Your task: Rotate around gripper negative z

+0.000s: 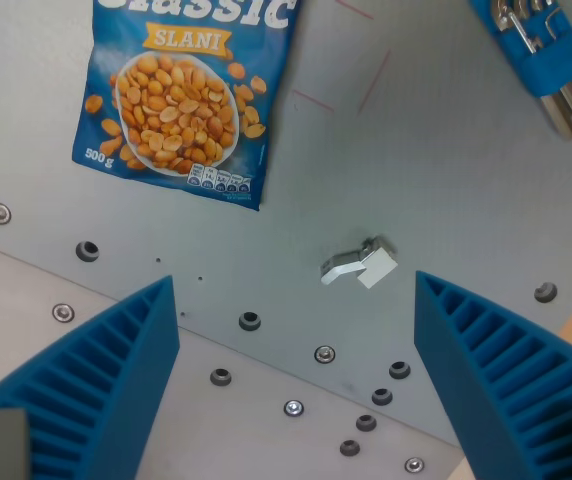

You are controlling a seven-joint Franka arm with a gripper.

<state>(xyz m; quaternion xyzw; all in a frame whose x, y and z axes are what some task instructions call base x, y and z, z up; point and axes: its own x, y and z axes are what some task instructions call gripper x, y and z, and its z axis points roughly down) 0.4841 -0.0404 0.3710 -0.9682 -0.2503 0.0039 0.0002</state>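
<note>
Gripper [296,385] wide apart, two ribbed blue fingers [106,390] rising from the bottom corners, nothing between them, holding nothing. Their bases run off the frame, but the tips are in view and touch nothing. Up top, the peanut bag [181,95] is cut off at the upper edge (only part of its lettering shows), and the blue hex key set [546,55] slips out at the wrist view's right corner. Below lies a grey metal table [416,170] dotted with screws and holes; a small white clip [359,265] sits near the centre, apart from both fingers
</note>
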